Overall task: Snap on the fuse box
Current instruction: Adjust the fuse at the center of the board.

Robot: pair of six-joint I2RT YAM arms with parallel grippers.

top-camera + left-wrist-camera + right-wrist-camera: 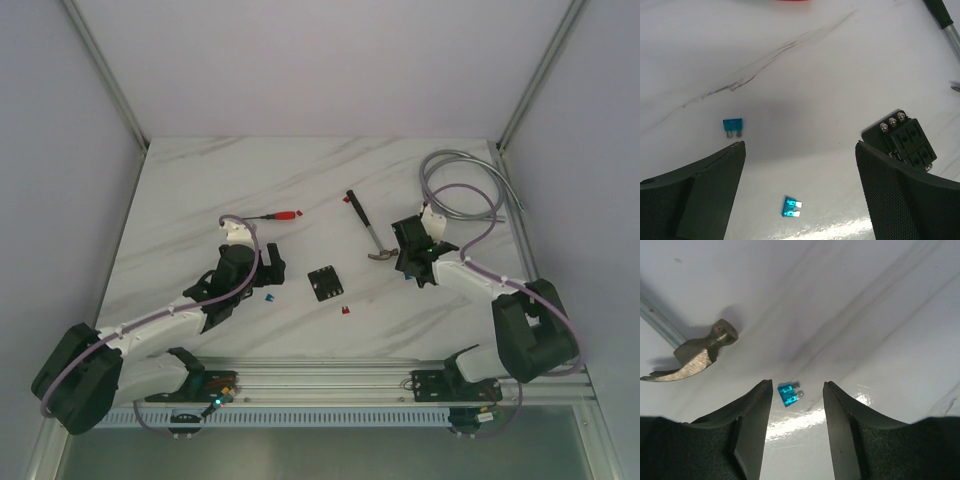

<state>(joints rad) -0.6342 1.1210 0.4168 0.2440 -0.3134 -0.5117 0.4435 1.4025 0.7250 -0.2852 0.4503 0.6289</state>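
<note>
Lying on the desk (250, 180) between the arms, the fuse box (323, 283) is ungripped. The left hand (800, 150) gapes wide near it; the right hand (797, 390) hangs with fingers apart over a blue fuse (789, 394).

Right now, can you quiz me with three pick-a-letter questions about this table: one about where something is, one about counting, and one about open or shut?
1. Where is the fuse box?
A) lying on the table between the two arms
B) hanging in the air
C) against the back wall

2. How many blue fuses show in the left wrist view?
A) one
B) two
C) four

3. How is the right end effector?
A) shut on the fuse box
B) shut on nothing
C) open, holding nothing

Answers:
1 A, it rests flat on the marble midway between the arms.
2 B, one lies farther off and one nearer the camera.
3 C, its fingers stand apart and grip nothing.
</note>
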